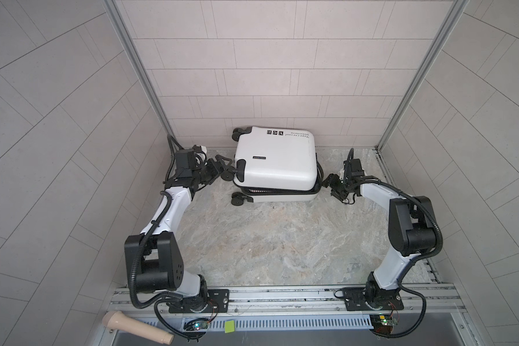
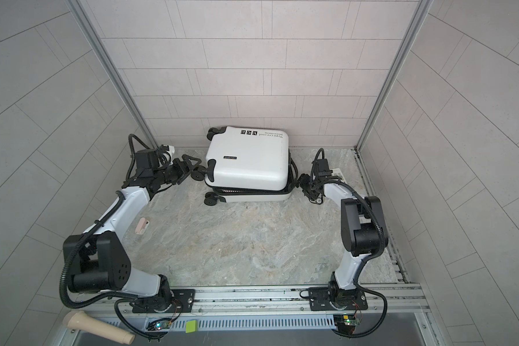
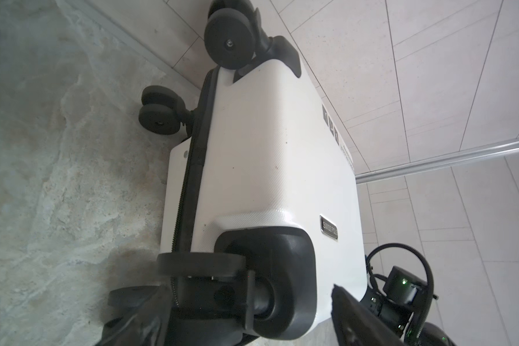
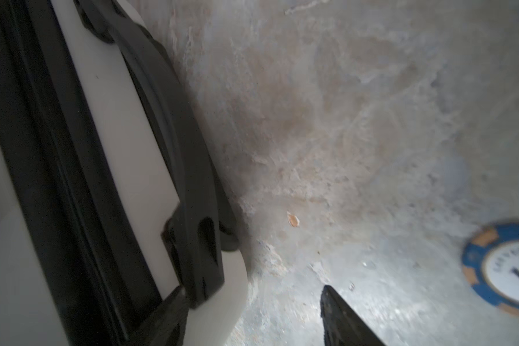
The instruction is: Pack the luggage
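My left gripper (image 1: 223, 168) stands wide open, straddling the luggage's (image 1: 276, 161) left wheel (image 1: 226, 175) without clamping it. My right gripper (image 1: 330, 186) sits spread and empty beside its right end.

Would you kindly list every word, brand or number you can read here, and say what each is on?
"Type cre cool": black lettering on the luggage, upside down in both top views.
"SWISS POLO": brand plate on the luggage.
"1", then a digit cut off by the picture's edge: poker chip; its ring text is blurred.
Smaller line beside the lettering: too small to read.
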Controlling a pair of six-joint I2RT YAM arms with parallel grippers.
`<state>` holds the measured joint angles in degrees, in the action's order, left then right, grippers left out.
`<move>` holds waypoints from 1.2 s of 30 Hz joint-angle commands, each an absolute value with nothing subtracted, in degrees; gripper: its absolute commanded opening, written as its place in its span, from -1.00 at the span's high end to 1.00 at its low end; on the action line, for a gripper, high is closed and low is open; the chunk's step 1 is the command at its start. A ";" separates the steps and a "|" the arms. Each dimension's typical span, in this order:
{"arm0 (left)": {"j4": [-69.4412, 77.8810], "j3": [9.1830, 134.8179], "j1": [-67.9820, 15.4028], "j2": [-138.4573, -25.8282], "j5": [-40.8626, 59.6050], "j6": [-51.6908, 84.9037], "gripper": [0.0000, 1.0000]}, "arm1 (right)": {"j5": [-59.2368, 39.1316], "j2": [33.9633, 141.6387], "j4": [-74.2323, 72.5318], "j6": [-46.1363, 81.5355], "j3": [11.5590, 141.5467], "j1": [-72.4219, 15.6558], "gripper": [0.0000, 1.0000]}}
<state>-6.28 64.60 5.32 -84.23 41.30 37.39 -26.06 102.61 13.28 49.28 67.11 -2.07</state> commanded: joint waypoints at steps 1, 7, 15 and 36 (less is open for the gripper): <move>-4.21 64.09 5.32 -84.42 41.56 34.44 -0.83 | -27.84 105.05 9.23 52.53 70.66 -1.59 -0.41; -5.10 65.22 5.29 -87.91 41.18 35.50 -0.84 | -28.03 110.01 11.16 52.34 76.86 -1.62 -0.41; -5.14 66.58 3.74 -91.82 40.49 34.46 -0.84 | -28.75 115.67 12.68 52.22 82.86 -1.61 -0.34; -4.37 56.11 0.05 -82.00 41.87 35.24 0.36 | -32.56 126.64 18.78 47.83 97.89 -1.49 0.34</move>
